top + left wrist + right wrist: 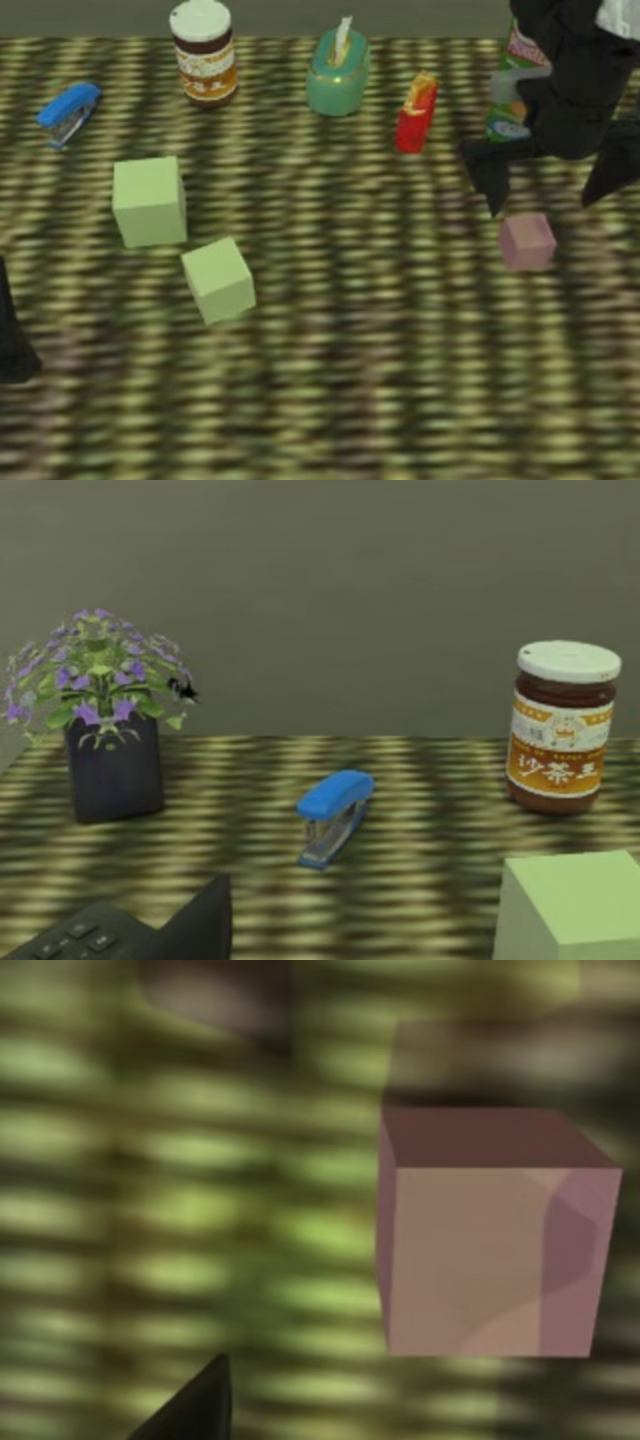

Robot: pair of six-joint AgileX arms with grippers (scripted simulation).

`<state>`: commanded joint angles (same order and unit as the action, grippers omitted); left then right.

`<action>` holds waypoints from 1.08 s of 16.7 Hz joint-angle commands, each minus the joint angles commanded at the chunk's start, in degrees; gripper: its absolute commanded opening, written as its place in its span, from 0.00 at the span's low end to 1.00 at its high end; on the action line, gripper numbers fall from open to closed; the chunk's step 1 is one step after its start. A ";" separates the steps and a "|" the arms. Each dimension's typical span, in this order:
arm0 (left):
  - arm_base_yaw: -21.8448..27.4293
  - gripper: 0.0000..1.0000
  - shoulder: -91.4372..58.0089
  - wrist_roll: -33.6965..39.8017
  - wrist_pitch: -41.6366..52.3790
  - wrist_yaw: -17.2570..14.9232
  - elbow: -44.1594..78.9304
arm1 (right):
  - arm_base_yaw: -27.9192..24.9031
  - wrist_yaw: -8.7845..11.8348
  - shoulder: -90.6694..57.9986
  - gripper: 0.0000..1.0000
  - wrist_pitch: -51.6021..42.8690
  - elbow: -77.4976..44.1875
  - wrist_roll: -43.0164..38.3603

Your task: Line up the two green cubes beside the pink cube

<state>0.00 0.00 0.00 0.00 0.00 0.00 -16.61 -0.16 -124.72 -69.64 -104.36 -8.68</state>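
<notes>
Top view puts your pink cube at about three o'clock from the table's middle, sitting flat on the woven cloth. Your right gripper hangs just above it toward twelve o'clock, fingers spread wide, one tip at the cube's upper left and the other off to its upper right; neither touches it. Right wrist view shows the same cube close up and free, with one dark fingertip apart from it.

The two green cubes lie well apart from the pink one, out at nine o'clock: the larger green cube and, just beside it toward five o'clock, the smaller green cube, turned slightly askew. The two almost meet at their corners.

Along the twelve o'clock edge you have a blue stapler, a sauce jar, a teal tissue holder, a red fries box and a green can partly behind the right arm.

Your left arm is parked at the left edge; you cannot tell how its fingers stand.
</notes>
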 joint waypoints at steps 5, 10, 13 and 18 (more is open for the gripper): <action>0.00 1.00 0.00 0.00 0.00 0.00 0.00 | 0.16 -0.01 -0.59 1.00 2.42 1.97 0.13; 0.00 1.00 0.00 0.00 0.00 0.00 0.00 | -0.01 -0.04 -4.21 1.00 14.10 9.43 -0.07; 0.00 1.00 0.00 0.00 0.00 0.00 0.00 | -0.10 -0.05 -5.59 1.00 17.47 11.87 -0.16; 0.00 1.00 0.00 0.00 0.00 0.00 0.00 | -0.10 -0.05 -5.60 0.85 17.50 11.90 -0.17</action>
<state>0.00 0.00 0.00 0.00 0.00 0.00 -16.71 -0.22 -130.33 -52.13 -92.46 -8.85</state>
